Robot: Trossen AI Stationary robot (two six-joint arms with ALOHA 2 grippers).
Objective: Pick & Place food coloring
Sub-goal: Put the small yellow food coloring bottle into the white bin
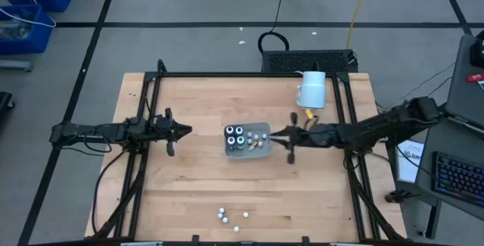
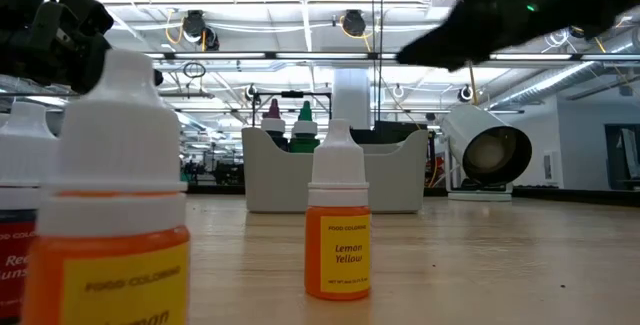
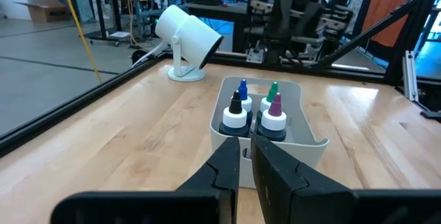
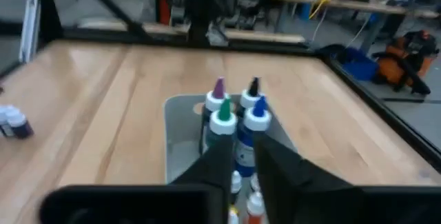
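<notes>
A pale grey tray (image 1: 261,127) sits mid-table. Four dark food coloring jars (image 1: 235,138) with coloured tips stand in its left half, and tiny bottles (image 1: 259,139) lie in its right half. Five more tiny bottles (image 1: 224,215) stand near the table's near edge; in the low view they fill the foreground, one of them labelled Lemon Yellow (image 2: 338,227). My left gripper (image 1: 187,131) hovers left of the tray, nearly shut and empty, pointing at it (image 3: 247,160). My right gripper (image 1: 273,134) is at the tray's right end, above the tiny bottles (image 4: 248,156), also nearly shut and empty.
A large white lamp stands near the table's far right corner. Black frame rails (image 1: 144,102) run along the table's left, right and far sides. Bare wood lies between the tray and the five loose bottles.
</notes>
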